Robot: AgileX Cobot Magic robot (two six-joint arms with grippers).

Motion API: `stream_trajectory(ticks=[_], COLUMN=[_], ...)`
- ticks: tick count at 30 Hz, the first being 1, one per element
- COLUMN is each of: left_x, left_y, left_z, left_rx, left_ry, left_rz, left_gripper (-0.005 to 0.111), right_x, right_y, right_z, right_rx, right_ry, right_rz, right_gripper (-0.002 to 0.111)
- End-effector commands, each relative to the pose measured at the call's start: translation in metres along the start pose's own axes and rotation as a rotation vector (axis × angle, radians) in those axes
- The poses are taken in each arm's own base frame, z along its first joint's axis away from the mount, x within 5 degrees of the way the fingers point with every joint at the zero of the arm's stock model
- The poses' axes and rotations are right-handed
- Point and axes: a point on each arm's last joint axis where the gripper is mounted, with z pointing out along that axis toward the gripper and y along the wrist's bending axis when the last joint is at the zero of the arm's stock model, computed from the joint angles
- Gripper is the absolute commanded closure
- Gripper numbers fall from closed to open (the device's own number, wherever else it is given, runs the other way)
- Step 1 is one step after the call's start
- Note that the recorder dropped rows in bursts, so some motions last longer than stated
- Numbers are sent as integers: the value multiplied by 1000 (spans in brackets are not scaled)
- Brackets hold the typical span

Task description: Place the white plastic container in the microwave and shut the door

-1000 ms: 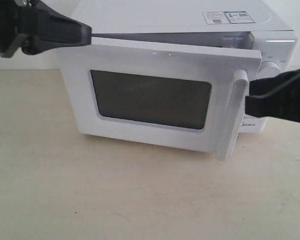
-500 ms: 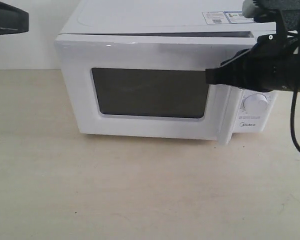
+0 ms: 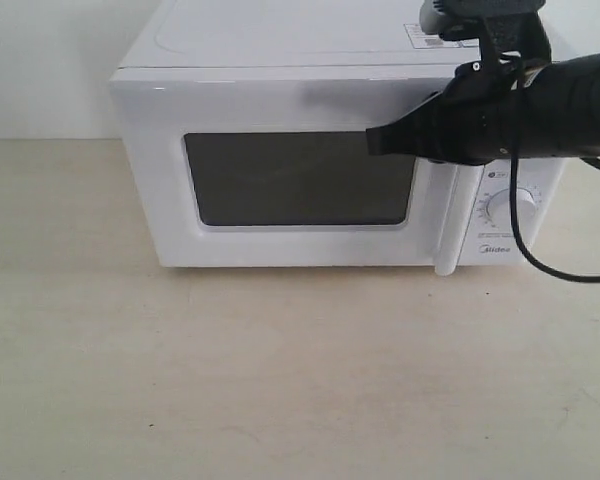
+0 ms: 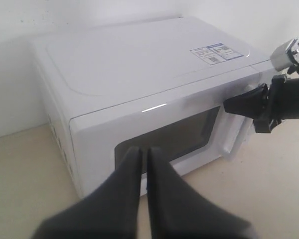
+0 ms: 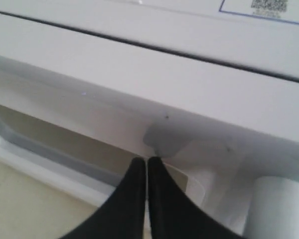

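A pale, wood-toned table (image 3: pixel 280 380) runs up to a plain white wall (image 3: pixel 40 60), and in the exterior view the microwave (image 3: pixel 280 40) sits square on it with its door (image 3: pixel 280 105) lying flush against the body. The right gripper (image 3: pixel 373 143) reaches across with its fingers pressed together, tip at the door face above the dark window (image 3: pixel 300 180) and just inboard of the vertical handle (image 3: pixel 448 230). "Midea" reads under the lower dial (image 3: pixel 510 207); the print on the stickers (image 3: pixel 420 35) on top is too small to make out. From the left wrist view, the left gripper (image 4: pixel 144 149) hangs well clear in front of the door, its fingers closed with nothing between them. The right wrist view shows the paired fingertips at the door's upper strip, with a QR code on the sticker at the frame's edge. The white plastic container appears in no view; the window shows nothing of it, so it is presumably inside. The closing step looks all but finished, and next would be a firm push to confirm the latch, then pulling straight back.
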Motion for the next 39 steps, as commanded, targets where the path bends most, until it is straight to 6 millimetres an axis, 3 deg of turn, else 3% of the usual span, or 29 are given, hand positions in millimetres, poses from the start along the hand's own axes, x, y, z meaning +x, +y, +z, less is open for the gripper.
stream_trajectory(ticks=[1, 5, 8, 12, 19, 30, 34, 39], left_x=[7, 10, 10, 10, 7, 8, 8, 9], left_y=[5, 7, 7, 8, 10, 12, 12, 12], left_z=[-8, -9, -9, -9, -8, -9, -9, -9], left_rx=[-79, -101, -101, -113, -136, -154, -156, -152], left_ry=[53, 85, 85, 88, 60, 71, 71, 81], left_rz=[-20, -15, -15, 1, 17, 38, 40, 36], left_gripper=[102, 102, 102, 102, 102, 102, 102, 102], right_x=[-22, -24, -17, -14, -7, 58, 73, 79], right_y=[-6, -6, -2, 3, 6, 4, 3, 3], right_z=[0, 0, -1, -16, -80, -167, -183, -189], right_rx=[48, 45, 3, -49, -63, -60, -50, -59], right_ry=[-140, -138, -41, 47, -40, -205, -255, -258], right_rz=[-5, -4, -5, -9, -20, -21, -64, -67], right_gripper=[108, 108, 108, 108, 108, 108, 108, 108])
